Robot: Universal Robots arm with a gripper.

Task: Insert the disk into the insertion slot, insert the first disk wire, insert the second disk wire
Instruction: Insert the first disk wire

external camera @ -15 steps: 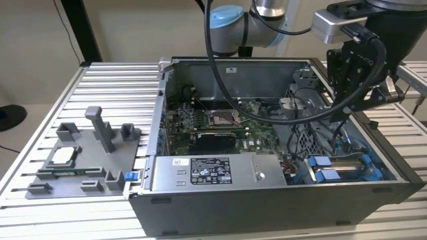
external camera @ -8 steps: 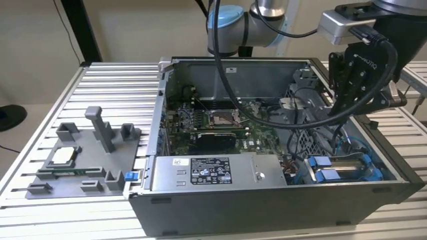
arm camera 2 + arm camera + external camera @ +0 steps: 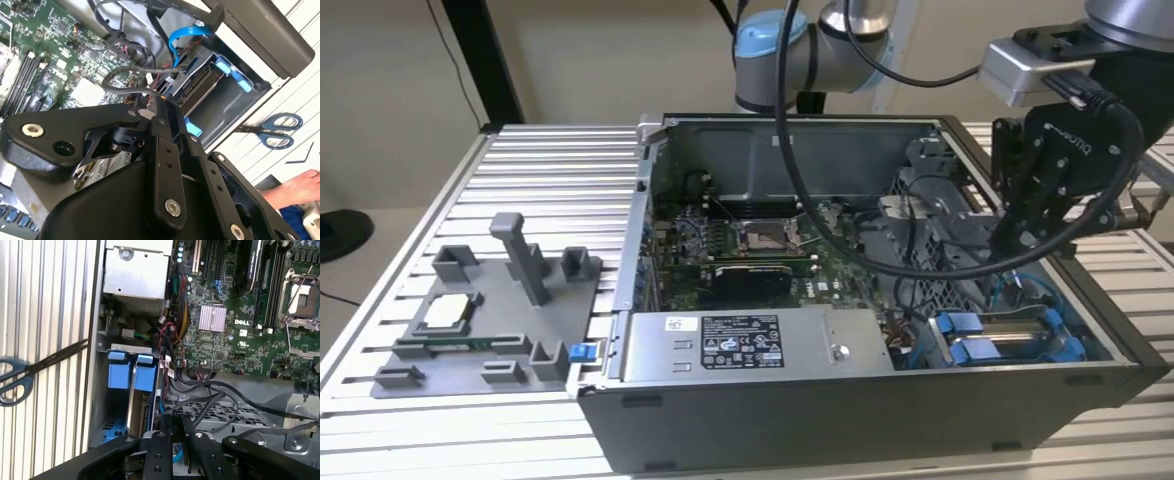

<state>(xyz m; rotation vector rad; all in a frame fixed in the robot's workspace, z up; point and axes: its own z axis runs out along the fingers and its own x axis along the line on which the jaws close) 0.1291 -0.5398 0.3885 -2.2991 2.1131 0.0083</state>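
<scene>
The disk (image 3: 122,377) already sits in its slot (image 3: 97,405), just ahead of the fingers (image 3: 166,442), which pinch a black wire (image 3: 175,455) (probably the first); neither wire looks plugged in yet.

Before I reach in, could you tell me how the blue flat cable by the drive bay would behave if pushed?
Probably floppy yet springy: the blue flat cable holds a curved loop beside the drive bay. Likely light, since it looks like a thin ribbon.

Slatted metal table (image 3: 534,160) carries the open computer case (image 3: 854,420), a grey parts holder (image 3: 480,330) beside it, and blue-handled scissors (image 3: 50,360)
</scene>
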